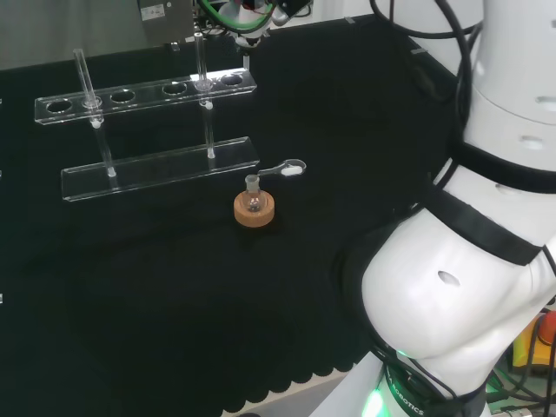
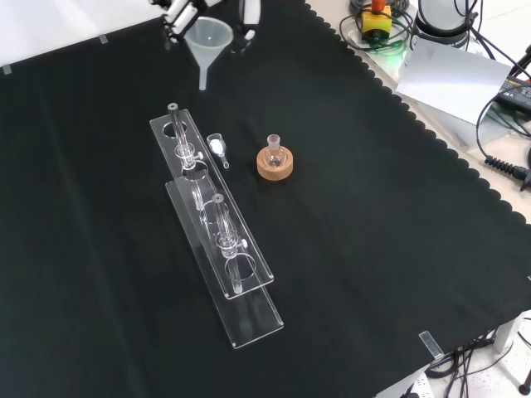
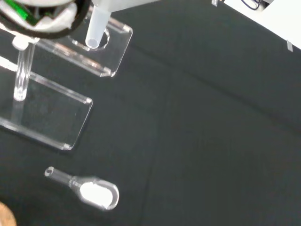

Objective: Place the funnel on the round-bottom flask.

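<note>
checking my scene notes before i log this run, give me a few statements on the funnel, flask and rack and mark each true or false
1. The funnel is held by the hand above the cloth. True.
2. The funnel already sits in the round-bottom flask. False: the flask's neck is bare, and the funnel is up near the front view's top edge.
3. The flask rests on a cork ring. True.
4. The small scoop lies inside the test tube rack. False: it lies on the cloth between rack and flask.
5. The rack holds no tubes. False: tubes stand in it.
</note>
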{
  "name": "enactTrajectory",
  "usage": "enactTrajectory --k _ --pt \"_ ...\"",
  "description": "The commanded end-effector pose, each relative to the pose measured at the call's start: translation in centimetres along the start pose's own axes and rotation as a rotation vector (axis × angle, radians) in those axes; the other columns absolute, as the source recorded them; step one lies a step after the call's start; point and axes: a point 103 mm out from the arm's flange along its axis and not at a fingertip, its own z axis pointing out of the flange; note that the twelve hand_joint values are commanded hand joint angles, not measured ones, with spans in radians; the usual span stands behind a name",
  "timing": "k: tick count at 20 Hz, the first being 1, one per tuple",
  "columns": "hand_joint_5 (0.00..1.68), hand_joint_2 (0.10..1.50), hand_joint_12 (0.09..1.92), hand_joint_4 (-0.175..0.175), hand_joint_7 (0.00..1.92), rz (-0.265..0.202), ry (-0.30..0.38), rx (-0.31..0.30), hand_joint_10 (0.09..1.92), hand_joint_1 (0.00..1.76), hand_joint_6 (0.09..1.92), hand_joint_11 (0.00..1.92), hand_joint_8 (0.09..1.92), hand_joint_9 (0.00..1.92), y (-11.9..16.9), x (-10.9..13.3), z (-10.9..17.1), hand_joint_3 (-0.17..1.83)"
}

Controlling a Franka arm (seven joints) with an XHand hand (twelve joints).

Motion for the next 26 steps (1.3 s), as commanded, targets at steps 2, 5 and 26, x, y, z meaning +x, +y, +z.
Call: enactTrajectory --k 2,5,26 --pt "0.66 0.66 1.32 -0.007 0.78 0.005 -0.007 0.024 0.64 0.88 0.81 0.44 0.79 1.11 -4.1 2.1 0.9 0.69" --pt "0.66 0.66 1.32 -0.007 0.77 0.002 -0.002 0.043 0.64 0.88 0.81 0.45 0.79 1.11 -5.0 2.8 1.8 0.69" --pt "0.65 0.66 1.3 -0.01 0.77 -0.064 0.026 0.141 0.65 0.88 0.8 0.47 0.78 1.1 -6.6 6.9 9.1 0.7"
